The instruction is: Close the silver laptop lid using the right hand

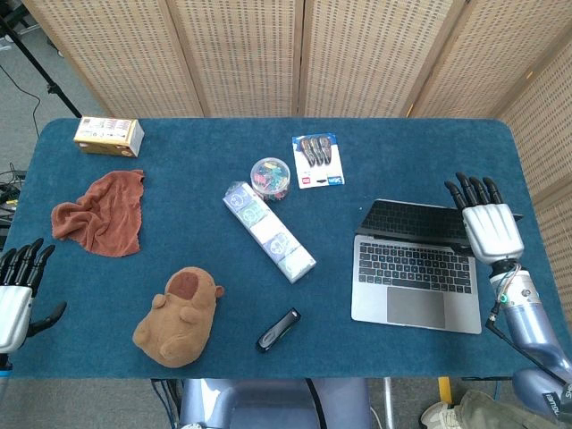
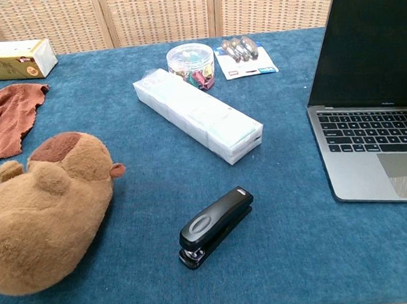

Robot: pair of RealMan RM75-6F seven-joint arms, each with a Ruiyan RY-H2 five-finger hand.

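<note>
The left robot hand (image 1: 16, 299) hung off the bench's (image 1: 179, 268) left edge near the front corner, fingers apart and grasping nothing. A brown plush toy (image 1: 177, 316) and a black stapler (image 1: 278, 330) lay along the front edge. The silver laptop (image 1: 418, 265) sat open near the right edge, its lid upright. The right robot hand (image 1: 490, 226) hovered at the lid's right end, fingers straight and spread, released; whether it touched the lid could not be told.

Head view: high, looking steeply down, whole table (image 1: 179, 134) in frame. Chest view: low, near front edge, facing screens. Shared: laptop (image 1: 416, 268) (image 2: 376, 110), stapler (image 1: 278, 330) (image 2: 216, 226), plush (image 1: 179, 315) (image 2: 42, 207).
</note>
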